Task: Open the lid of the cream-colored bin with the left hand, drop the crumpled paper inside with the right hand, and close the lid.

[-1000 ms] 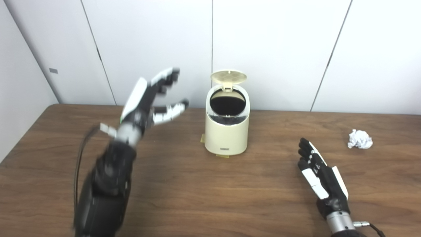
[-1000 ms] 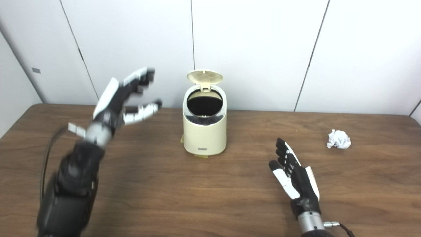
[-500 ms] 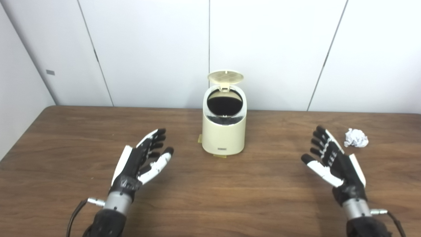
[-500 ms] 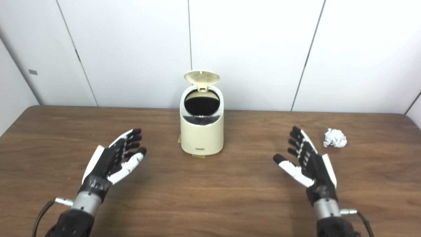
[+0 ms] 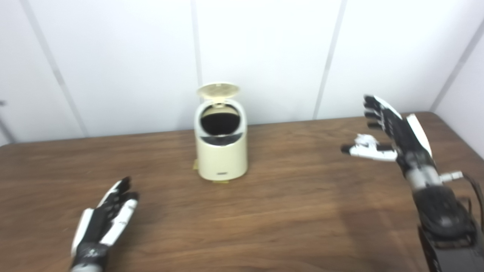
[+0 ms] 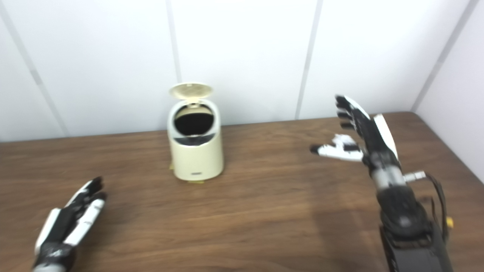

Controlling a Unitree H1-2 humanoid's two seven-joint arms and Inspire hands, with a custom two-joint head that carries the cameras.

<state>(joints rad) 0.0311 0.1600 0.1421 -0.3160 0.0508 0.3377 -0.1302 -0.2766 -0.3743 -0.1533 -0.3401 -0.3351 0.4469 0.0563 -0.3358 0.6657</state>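
The cream-colored bin [image 5: 221,156] stands at the back middle of the wooden table, its round lid [image 5: 218,90] tipped up and its dark opening showing. My left hand [image 5: 106,223] is open and empty, low over the table at the front left, far from the bin. My right hand [image 5: 389,132] is open and raised at the right, fingers spread. The white crumpled paper [image 5: 365,139] shows just behind its thumb and is mostly hidden by the hand; I cannot tell whether they touch. The picture is blurred.
The table [image 5: 287,211] ends at a white panelled wall [image 5: 264,56] just behind the bin. Its right edge [image 5: 463,134] lies close beside my right hand. A small yellowish tab [image 5: 221,181] sticks out under the bin's front.
The camera has turned right, shifting the whole picture left. My left hand has dropped from beside the bin to the front left. My right hand has risen over the paper. The lid stays open.
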